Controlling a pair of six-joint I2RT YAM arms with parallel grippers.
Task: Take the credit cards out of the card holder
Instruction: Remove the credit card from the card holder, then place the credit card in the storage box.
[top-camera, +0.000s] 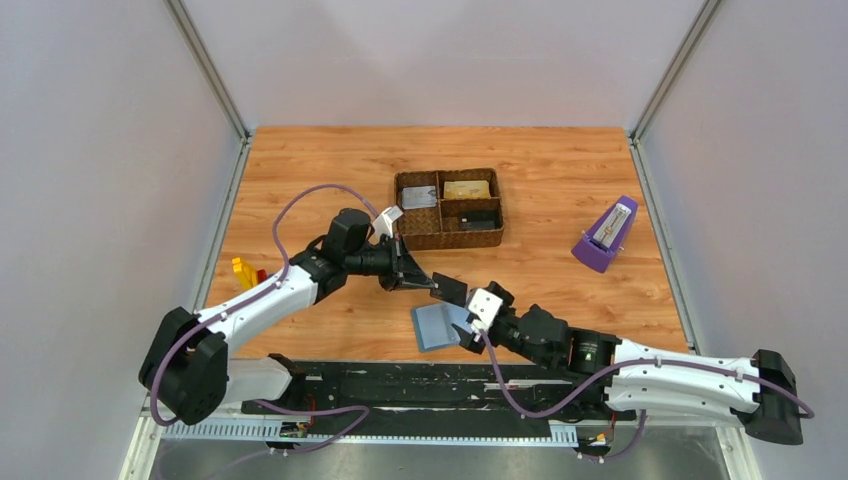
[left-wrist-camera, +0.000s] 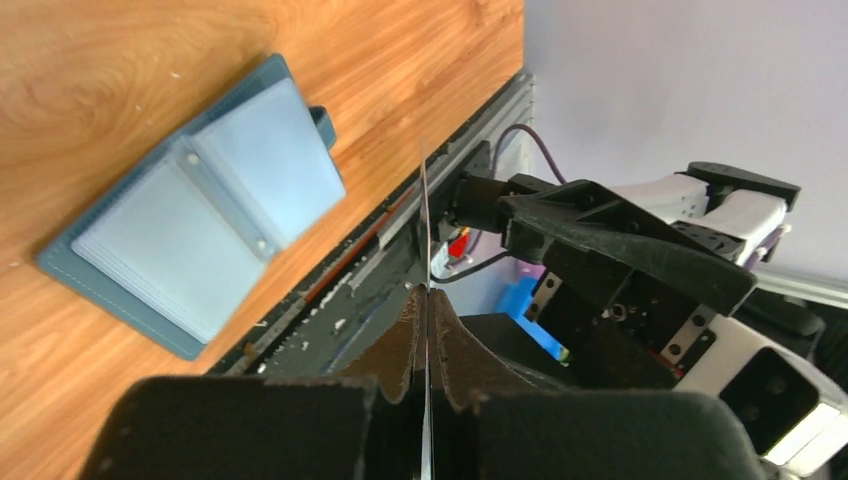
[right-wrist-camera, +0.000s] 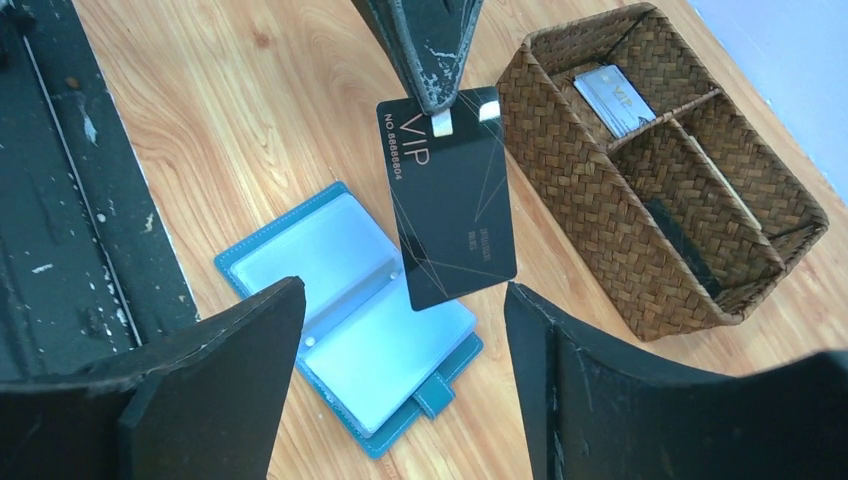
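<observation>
The card holder (right-wrist-camera: 350, 325) lies open on the wood, teal outside, pale blue pockets inside; it also shows in the top view (top-camera: 438, 327) and the left wrist view (left-wrist-camera: 200, 230). A black credit card (right-wrist-camera: 452, 205) marked VIP hangs above it, pinched at its top edge by my left gripper (left-wrist-camera: 425, 295), which is shut on it. From the left wrist the card (left-wrist-camera: 424, 220) is seen edge-on. My right gripper (right-wrist-camera: 402, 292) stands open just below the card, one finger on each side, touching nothing. From above, the card (top-camera: 450, 291) sits between both grippers.
A brown woven divided tray (top-camera: 490, 238) stands behind, with a silver card (right-wrist-camera: 612, 98), a gold card (top-camera: 467, 188) and a dark card in its compartments. A purple metronome (top-camera: 605, 236) is at the right. Yellow and red blocks (top-camera: 244, 272) lie at the left.
</observation>
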